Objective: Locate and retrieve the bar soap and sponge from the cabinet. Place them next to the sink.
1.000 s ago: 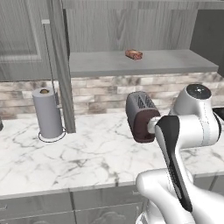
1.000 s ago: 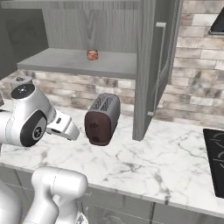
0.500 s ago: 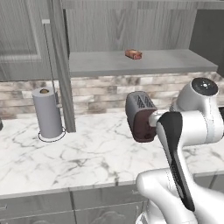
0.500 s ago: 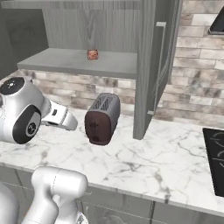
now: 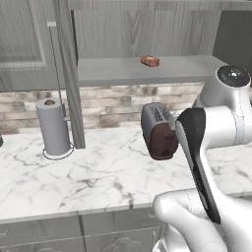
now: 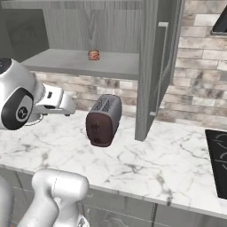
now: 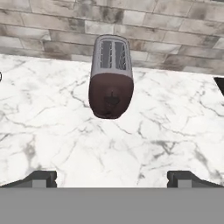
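The bar soap (image 5: 149, 60) (image 6: 93, 55) is a small reddish-brown block lying on the grey shelf of the open cabinet (image 5: 118, 73) (image 6: 75, 62). My gripper (image 7: 113, 179) is open, its two dark fingertips (image 7: 43, 178) spread wide with nothing between them. It hovers over the marble counter, well below the shelf, and looks at the toaster. The sponge is out of view, and so is the sink.
A dark toaster (image 5: 157, 130) (image 6: 104, 119) (image 7: 111, 83) stands on the counter under the shelf. A paper towel roll (image 5: 51, 127) stands at the left beside the open cabinet door (image 5: 66, 74) (image 6: 150, 66). A black cooktop (image 6: 219, 155) lies at the far right.
The arm's large joint has swung outward, rightward in the left base view and leftward in the right base view. The soap and toaster have not moved. The gripper stays open.
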